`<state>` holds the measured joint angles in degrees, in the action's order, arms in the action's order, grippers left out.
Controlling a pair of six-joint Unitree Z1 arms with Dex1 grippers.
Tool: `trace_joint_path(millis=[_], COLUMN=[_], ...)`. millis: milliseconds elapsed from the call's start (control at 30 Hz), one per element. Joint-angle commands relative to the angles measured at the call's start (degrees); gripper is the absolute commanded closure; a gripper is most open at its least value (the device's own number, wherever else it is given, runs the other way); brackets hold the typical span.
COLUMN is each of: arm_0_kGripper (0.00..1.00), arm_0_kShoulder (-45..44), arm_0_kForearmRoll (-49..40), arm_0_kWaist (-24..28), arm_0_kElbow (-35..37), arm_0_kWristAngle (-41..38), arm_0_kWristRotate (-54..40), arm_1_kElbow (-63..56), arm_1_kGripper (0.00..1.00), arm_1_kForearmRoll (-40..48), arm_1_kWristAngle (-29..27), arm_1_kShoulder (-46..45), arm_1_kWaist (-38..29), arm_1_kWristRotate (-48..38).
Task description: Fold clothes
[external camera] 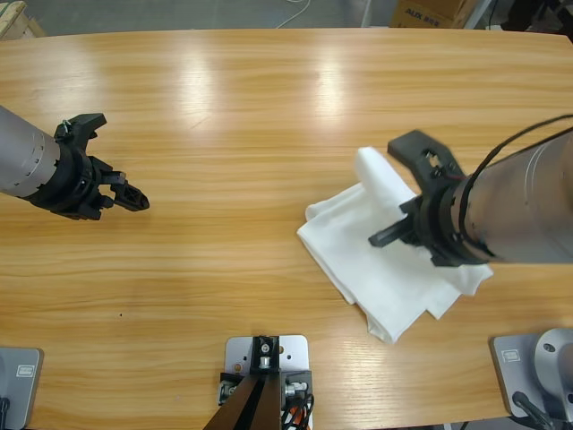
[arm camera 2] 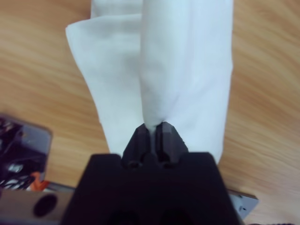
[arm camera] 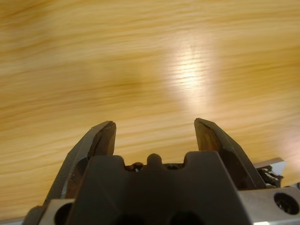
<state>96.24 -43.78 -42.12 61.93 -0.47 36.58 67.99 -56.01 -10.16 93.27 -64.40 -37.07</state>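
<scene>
Pinching a ridge of white cloth, the right gripper's (arm camera 2: 154,127) two black jaws are pressing together on the T-shirt (external camera: 385,260), and in the right wrist view the fabric is rising from between them as a narrow raised fold. That shirt is lying in a loosely folded, crumpled bundle on the right half of the wooden table (external camera: 233,116), with layered corners showing toward the near edge and a narrower flap reaching toward the far side. Seen from above, the right gripper (external camera: 387,238) is sitting over the middle of the bundle, its silver arm coming in from the right edge. Well apart from the cloth, at the left side of the table, the left gripper (arm camera: 154,129) is holding its jaws spread wide over bare wood, gripping nothing, and the left arm is entering from the left edge.
</scene>
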Motion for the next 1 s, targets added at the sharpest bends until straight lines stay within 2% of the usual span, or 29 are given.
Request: trace_joint_path(millis=[33, 167, 233, 367, 633, 733, 833, 867, 967, 1000], arm_0_kGripper=[0.339, 0.337, 0.339, 0.338, 0.336, 0.335, 0.335, 0.335, 0.335, 0.335], arm_0_kShoulder=[-0.70, -0.53, -0.62, -0.79, -0.70, -0.69, -0.70, -0.76, -1.06, -1.14], arm_0_kForearmRoll=[0.89, 0.99, 1.06, 1.05, 1.06, 1.06, 1.06, 1.06, 1.06, 1.06], arm_0_kWaist=[-0.42, -0.42, -0.42, -0.42, -0.42, -0.42, -0.42, -0.42, -0.42, -0.42], arm_0_kElbow=[-2.16, -2.16, -2.16, -2.38, -2.55, -2.69, -2.69, -2.69, -2.83, -2.97], arm_0_kWristAngle=[0.87, 0.86, 0.82, 0.87, 0.87, 0.89, 0.89, 0.89, 0.91, 0.91], arm_0_kWristRotate=[0.51, 0.51, 0.51, 0.51, 0.51, 0.51, 0.51, 0.51, 0.51, 0.46], arm_1_kElbow=[-5.78, -11.95, -13.20, -17.06, -17.43, -17.36, -17.52, -17.54, -18.08, -18.42], arm_1_kGripper=[1.000, 1.000, 1.000, 1.000, 1.000, 1.000, 1.000, 0.927, 0.358, 0.232], arm_1_kForearmRoll=[7.12, 16.37, 17.41, 24.19, 26.13, 28.60, 32.80, 33.96, 34.30, 34.30], arm_1_kWristAngle=[8.08, 14.71, 16.12, 22.53, 27.70, 33.08, 35.61, 36.35, 35.52, 34.98], arm_1_kShoulder=[-2.85, -3.09, -2.20, 0.18, -0.42, -0.26, -0.24, -0.19, -0.16, -0.44], arm_1_kWaist=[-3.81, -5.39, -5.48, -5.48, -5.48, -5.65, -6.59, -6.74, -6.88, -6.88], arm_1_kWristRotate=[0.59, 0.89, 0.86, 0.86, -0.30, -0.20, -0.20, -0.22, -1.29, -1.69])
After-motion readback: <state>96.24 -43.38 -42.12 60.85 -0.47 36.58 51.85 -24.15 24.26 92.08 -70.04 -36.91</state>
